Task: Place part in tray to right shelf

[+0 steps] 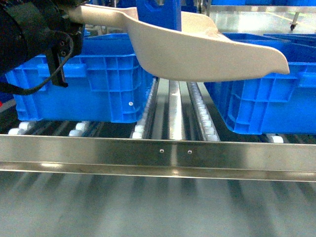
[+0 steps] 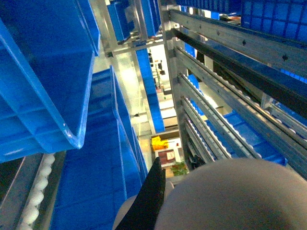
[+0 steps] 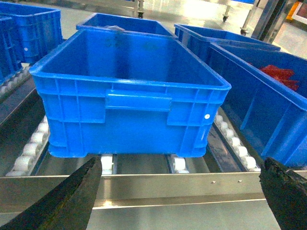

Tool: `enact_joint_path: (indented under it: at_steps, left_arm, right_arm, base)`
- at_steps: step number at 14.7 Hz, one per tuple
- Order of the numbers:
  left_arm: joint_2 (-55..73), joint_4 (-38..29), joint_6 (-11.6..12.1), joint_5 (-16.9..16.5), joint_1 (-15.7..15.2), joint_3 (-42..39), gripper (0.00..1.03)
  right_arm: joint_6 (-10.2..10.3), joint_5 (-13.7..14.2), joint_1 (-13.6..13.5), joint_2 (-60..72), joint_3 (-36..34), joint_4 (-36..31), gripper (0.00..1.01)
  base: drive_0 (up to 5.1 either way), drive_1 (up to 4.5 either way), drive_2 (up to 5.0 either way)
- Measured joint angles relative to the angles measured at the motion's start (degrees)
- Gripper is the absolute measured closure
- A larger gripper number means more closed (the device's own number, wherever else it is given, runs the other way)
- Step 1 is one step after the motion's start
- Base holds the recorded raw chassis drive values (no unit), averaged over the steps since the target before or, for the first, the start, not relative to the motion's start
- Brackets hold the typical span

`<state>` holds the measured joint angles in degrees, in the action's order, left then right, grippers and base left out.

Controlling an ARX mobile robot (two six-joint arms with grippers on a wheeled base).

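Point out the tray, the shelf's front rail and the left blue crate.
tray (image 1: 197, 52): head view, on the side wall of its cream scoop body.
front rail (image 1: 98, 150): head view, on its shiny steel face, left of the screws.
left blue crate (image 1: 98, 84): head view, on its ribbed front wall.

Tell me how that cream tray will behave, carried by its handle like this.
The tray looks like rigid moulded plastic, so it probably won't flex. Held only at the handle by the left gripper, its long overhang may tend to tip downward. The smooth surface could let contents slide.

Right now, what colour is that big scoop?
Cream-beige; the scoop shows best in the head view.
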<state>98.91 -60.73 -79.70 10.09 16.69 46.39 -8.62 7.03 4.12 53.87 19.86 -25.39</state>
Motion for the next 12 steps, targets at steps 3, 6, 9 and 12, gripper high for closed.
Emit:
enact_joint_path:
  at_steps: [3, 6, 9, 12]
  left_arm:
    - [-5.6, 12.5, 1.4, 8.5, -6.1, 8.0, 0.9]
    - [2.1, 29.4, 19.4, 21.1, -13.9, 28.8, 0.9]
    - [4.5, 30.1, 24.6, 24.2, -14.3, 32.9, 0.9]
    - [8.3, 30.8, 31.7, 26.5, -15.1, 38.0, 0.9]
  right_arm:
    - [0.0, 0.0, 0.0, 0.0, 0.0, 0.0, 0.03]
    - [0.0, 0.0, 0.0, 0.0, 0.0, 0.0, 0.03]
    - [0.0, 0.0, 0.0, 0.0, 0.0, 0.0, 0.03]
    - [0.0, 0.0, 0.0, 0.0, 0.0, 0.0, 0.03]
  base:
    - [0.0, 0.0, 0.0]
    - [0.0, 0.0, 0.0]
    - [0.0, 0.0, 0.0]
    - [0.0, 0.0, 0.0]
